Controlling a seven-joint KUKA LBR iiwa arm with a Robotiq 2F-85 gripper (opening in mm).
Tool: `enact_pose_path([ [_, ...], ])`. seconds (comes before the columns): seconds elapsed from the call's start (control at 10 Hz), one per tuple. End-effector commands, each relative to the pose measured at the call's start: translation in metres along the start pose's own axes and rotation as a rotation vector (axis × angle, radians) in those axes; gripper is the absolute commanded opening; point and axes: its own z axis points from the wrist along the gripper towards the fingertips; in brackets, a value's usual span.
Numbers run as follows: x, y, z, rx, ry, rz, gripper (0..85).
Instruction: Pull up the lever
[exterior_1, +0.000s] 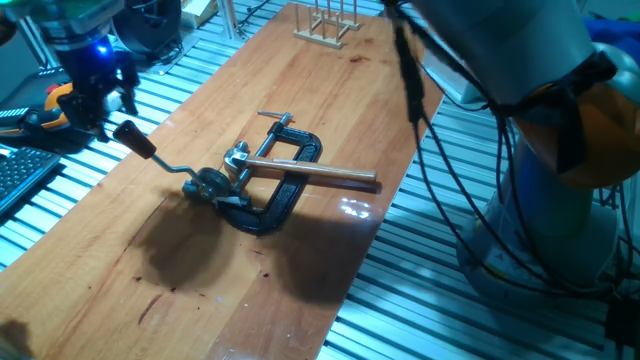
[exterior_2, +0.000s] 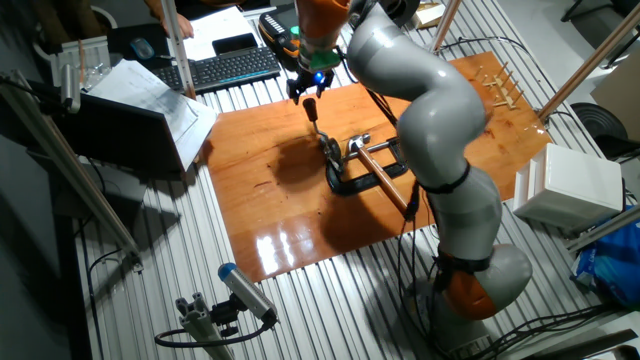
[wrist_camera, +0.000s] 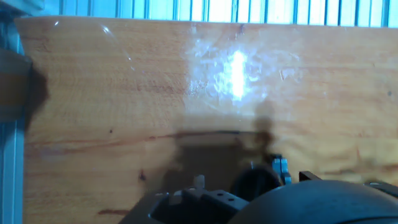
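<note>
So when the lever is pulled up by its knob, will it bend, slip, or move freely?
The lever looks like thin bent metal, so probably stiff. It likely swings around its pivot, but the black clamp doesn't appear to hold the mechanism to the board. The small rounded knob may slip from the end effector.

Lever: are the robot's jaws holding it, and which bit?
The gripper sits right by the lever's wooden knob, but the jaws are not clamping it.

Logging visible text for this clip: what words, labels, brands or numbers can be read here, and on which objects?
None can be read in any view.
Papers left of the wooden board: print too small.
Keyboard: key legends too small.
C-clamp, lever and gripper: no markings visible.
</note>
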Motion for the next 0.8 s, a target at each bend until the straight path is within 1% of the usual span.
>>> enact_pose_path([
  [0.0, -0.004, -0.002, 0.005, 0.000, 0.000, -0.015, 51.0],
  [0.1, -0.007, -0.002, 0.010, -0.001, 0.011, -0.032, 34.0],
  [0.2, -0.008, -0.001, 0.012, -0.009, 0.028, -0.052, 17.0],
  [0.3, -0.007, 0.000, 0.012, -0.009, 0.046, -0.074, 0.0],
  [0.6, -0.008, -0.004, 0.018, 0.004, 0.063, -0.085, 0.0],
  [0.7, -0.007, -0.005, 0.019, 0.012, 0.079, -0.091, 0.0],
])
